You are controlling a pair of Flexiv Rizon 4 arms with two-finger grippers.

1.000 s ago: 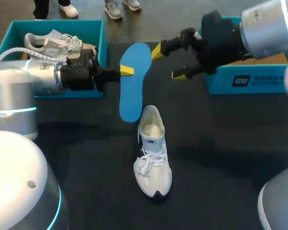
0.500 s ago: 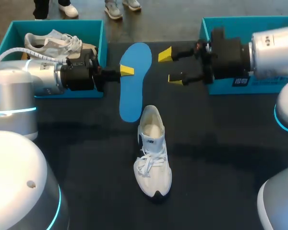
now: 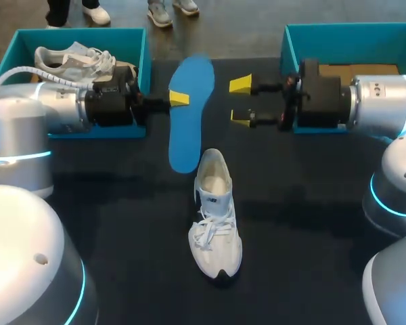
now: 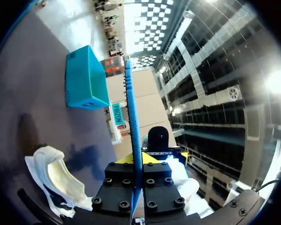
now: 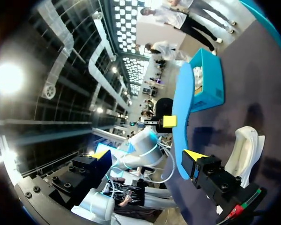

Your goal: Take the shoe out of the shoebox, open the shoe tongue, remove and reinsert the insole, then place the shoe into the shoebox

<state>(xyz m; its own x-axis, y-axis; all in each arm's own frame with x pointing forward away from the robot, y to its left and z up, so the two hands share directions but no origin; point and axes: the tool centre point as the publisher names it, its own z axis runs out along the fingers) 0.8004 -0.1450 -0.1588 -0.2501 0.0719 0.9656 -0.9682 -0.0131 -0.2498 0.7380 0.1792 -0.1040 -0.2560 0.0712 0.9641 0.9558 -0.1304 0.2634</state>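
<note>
Our left claw (image 3: 178,99) is clamped on the blue insole (image 3: 189,115) at its edge, above the desk (image 3: 311,203). Our right claw (image 3: 241,100) stands open just beside the insole, apparently not touching it. The white shoe (image 3: 215,217) lies on the desk by the insole's nearer end. The left wrist view shows the insole edge-on; the right wrist view shows its broad face.

Right gripper (image 5: 147,155): fingers spread wide, nothing between them. Ahead, blue insole (image 5: 181,112) with the left gripper (image 5: 169,123) at its edge. White shoe (image 5: 243,150) lies on the dark table (image 5: 260,93) beside the insole, teal shoebox (image 5: 210,79) beyond.
</note>
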